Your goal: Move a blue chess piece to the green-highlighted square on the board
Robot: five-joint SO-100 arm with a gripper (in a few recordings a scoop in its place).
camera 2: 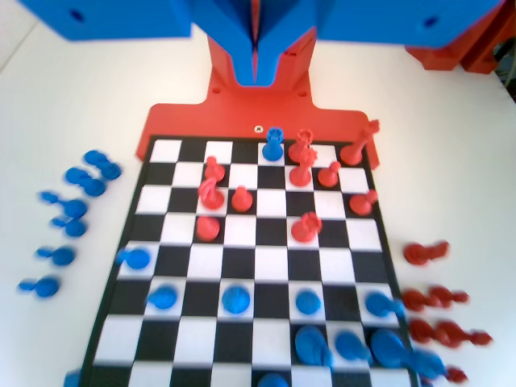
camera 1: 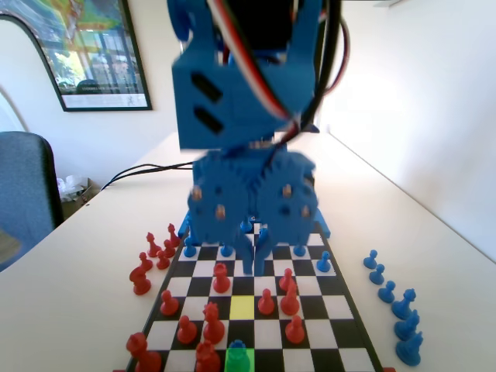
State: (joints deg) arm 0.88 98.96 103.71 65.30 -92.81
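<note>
Fixed view low at board [camera 1: 353, 306] end; wrist view overhead; both share board

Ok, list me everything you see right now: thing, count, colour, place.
board: one, black-and-white, black edge, on the white table.
green-highlighted square: one, near edge of fixed view.
blue chess piece: one, on that green square.
yellow square: one, just beyond it.
red pieces: many, near half of board.
captured red pieces: several, off-board left in fixed view.
captured blue pieces: several, off-board right.
gripper: one, blue, jaws together, above the board.
</note>
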